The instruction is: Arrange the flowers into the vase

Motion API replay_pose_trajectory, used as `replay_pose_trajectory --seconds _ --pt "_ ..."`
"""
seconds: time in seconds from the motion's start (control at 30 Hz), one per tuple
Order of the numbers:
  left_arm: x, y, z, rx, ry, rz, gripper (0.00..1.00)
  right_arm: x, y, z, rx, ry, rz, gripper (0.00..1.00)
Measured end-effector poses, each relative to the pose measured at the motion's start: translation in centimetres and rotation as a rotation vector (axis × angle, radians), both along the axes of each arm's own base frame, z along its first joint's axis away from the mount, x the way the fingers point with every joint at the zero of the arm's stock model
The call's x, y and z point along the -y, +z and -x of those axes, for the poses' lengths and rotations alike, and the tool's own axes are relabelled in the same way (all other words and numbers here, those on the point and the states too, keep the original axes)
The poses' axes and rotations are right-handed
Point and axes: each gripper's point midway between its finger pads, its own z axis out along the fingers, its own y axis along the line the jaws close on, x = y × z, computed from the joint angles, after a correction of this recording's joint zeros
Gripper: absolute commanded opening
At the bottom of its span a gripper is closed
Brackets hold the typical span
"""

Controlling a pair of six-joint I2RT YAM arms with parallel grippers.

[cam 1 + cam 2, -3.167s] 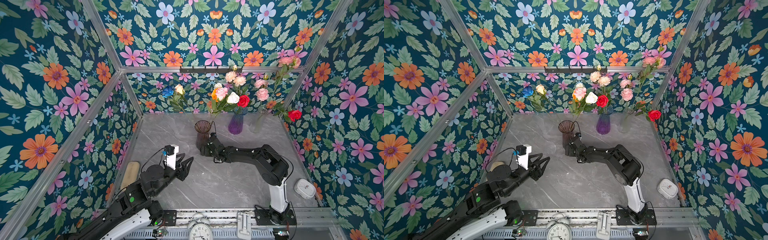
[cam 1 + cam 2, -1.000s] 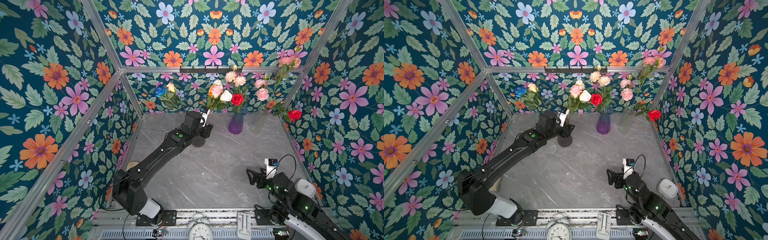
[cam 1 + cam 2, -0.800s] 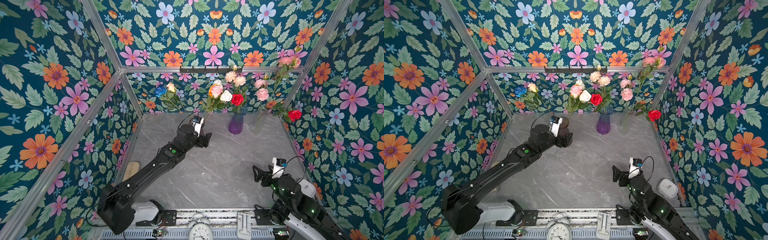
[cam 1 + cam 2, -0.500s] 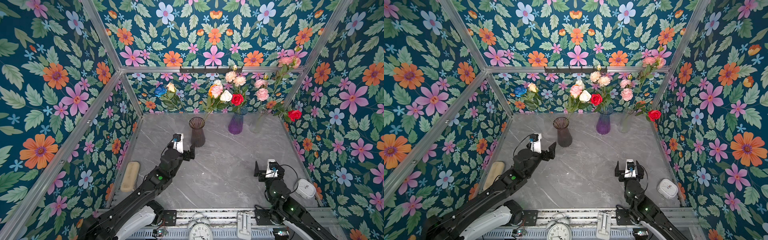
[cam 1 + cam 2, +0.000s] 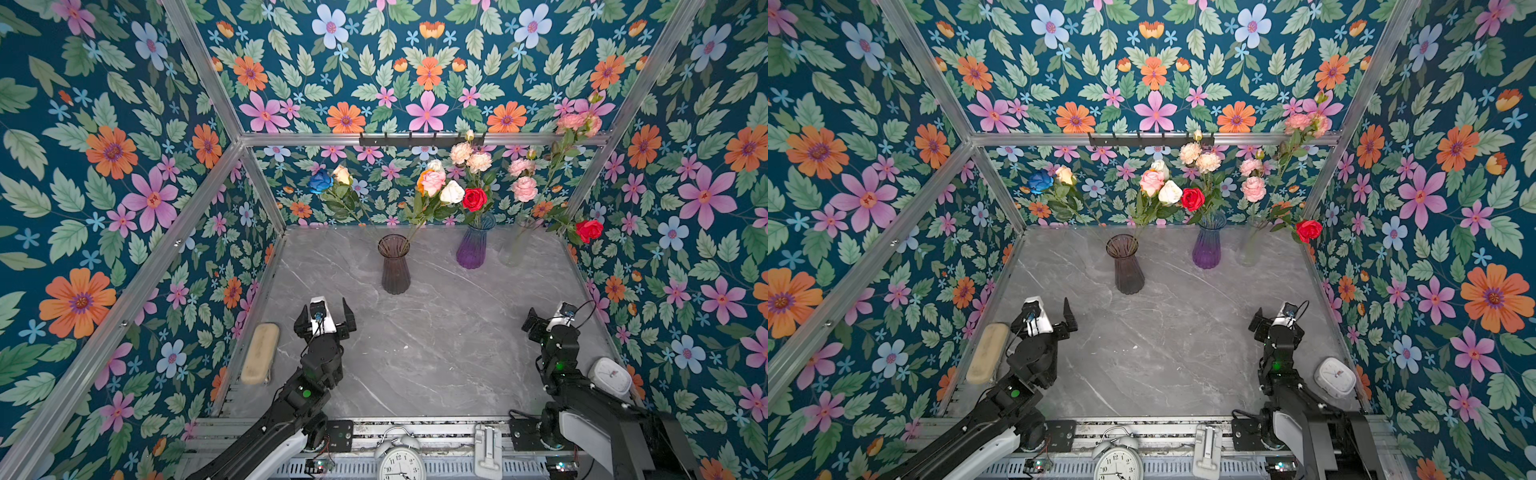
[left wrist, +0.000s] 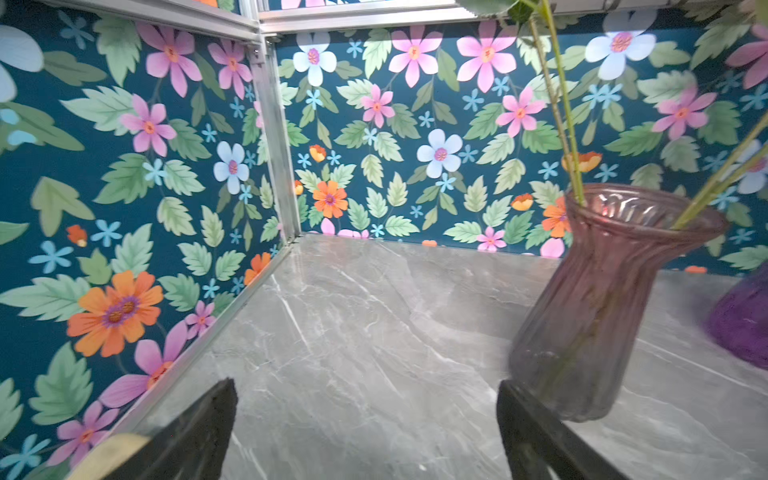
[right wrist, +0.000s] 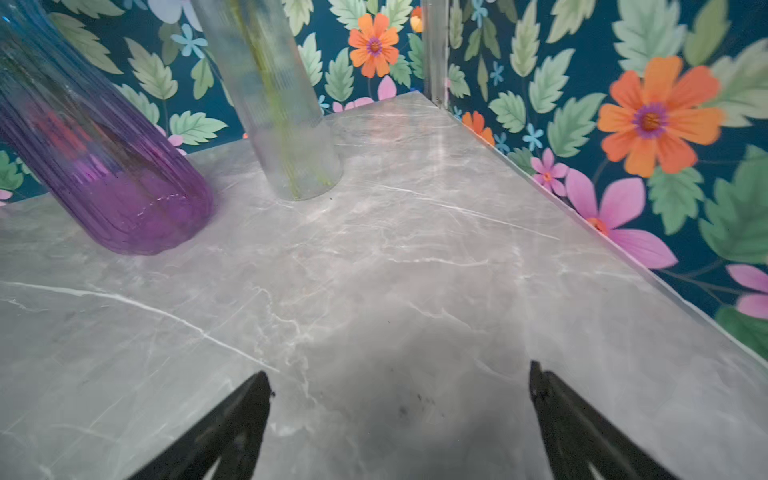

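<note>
Along the worktop [image 5: 436, 345] back edge, flowers [image 5: 432, 183] all stand in vases [image 5: 395, 266]; left gripper [image 5: 326, 318] and right gripper [image 5: 549, 322] spread, empty; we judge it done.

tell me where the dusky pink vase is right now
In both top views the dusky pink vase stands upright on the marble tabletop, left of centre, left of the purple vase and beyond the open left pincer.

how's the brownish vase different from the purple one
Colour: the brownish vase is smoky mauve-brown; the purple vase is vivid violet, bluer at the neck.
Place: the brownish vase stands further forward and left; the purple vase sits nearer the back wall.
Flowers: the brownish vase's splay wide to both sides; the purple vase's rise more upright.
Both are ribbed glass with flared mouths, upright on the marble table.
</note>
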Motion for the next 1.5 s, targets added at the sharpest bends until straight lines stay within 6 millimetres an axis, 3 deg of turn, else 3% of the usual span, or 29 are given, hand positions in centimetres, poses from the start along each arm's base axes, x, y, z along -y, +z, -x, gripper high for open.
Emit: replay_pose_trajectory --seconds 0.13,0.23,0.33,0.47,0.6,0.7,0.83,0.9,1.07,1.13,1.27,1.4,1.47,1.5 --pt "-1.3 -2.1 0.7 0.013 0.057 -0.053 1.0 -1.5 -0.8 -2.2 -0.011 0.067 0.041 0.99" --pt "-1.9 -2.5 0.9 0.035 0.091 -0.083 1.0 -2.9 0.9 -3.9 0.039 0.127 0.072 0.99" --pt "-2.1 -1.2 0.2 0.09 0.121 -0.089 1.0 -2.9 0.7 -4.9 0.03 0.133 0.092 0.99" --pt "-3.0 -3.1 -1.8 0.052 0.172 -0.147 1.0 -3.3 1.6 -6.2 0.031 0.15 0.111 0.99" --pt "-3.2 -7.5 -3.5 -0.077 0.175 -0.244 1.0 -3.4 1.2 -6.1 0.01 0.154 0.115 0.99" --pt "-3.2 -7.3 -5.4 -0.063 0.173 -0.245 1.0 -3.4 0.9 -6.0 -0.002 0.156 0.118 0.99" --pt "-7.1 -7.6 -7.0 -0.052 0.246 -0.167 1.0 -3.4 0.8 -6.0 -0.008 0.157 0.118 0.99" --pt "-8.3 -6.7 -7.5 -0.009 0.251 -0.108 1.0 -3.4 0.8 -6.0 -0.008 0.157 0.118 0.99" --pt "-7.7 -8.4 -10.7 -0.07 0.152 -0.055 1.0 -3.0 1.0 -6.6 -0.019 0.159 0.105 0.99" --pt "-7.7 -7.9 -11.6 -0.053 0.126 -0.029 1.0 -2.2 0.9 -6.7 -0.029 0.134 0.092 0.99" --pt "-7.5 -9.1 -11.7 -0.1 0.104 -0.014 1.0 -2.6 0.2 -6.3 -0.045 0.152 0.073 0.99" --pt "-7.0 -9.5 -11.8 -0.117 0.074 -0.01 1.0 -2.9 -1.3 -4.0 -0.044 0.155 0.079 0.99" --pt "-7.1 -9.6 -11.8 -0.119 0.074 -0.01 1.0 -2.7 -0.8 -5.1 -0.058 0.145 0.081 0.99" --pt "-7.0 -9.6 -11.8 -0.121 0.072 -0.01 1.0 -2.5 0.3 -6.1 -0.028 0.142 0.077 0.99"
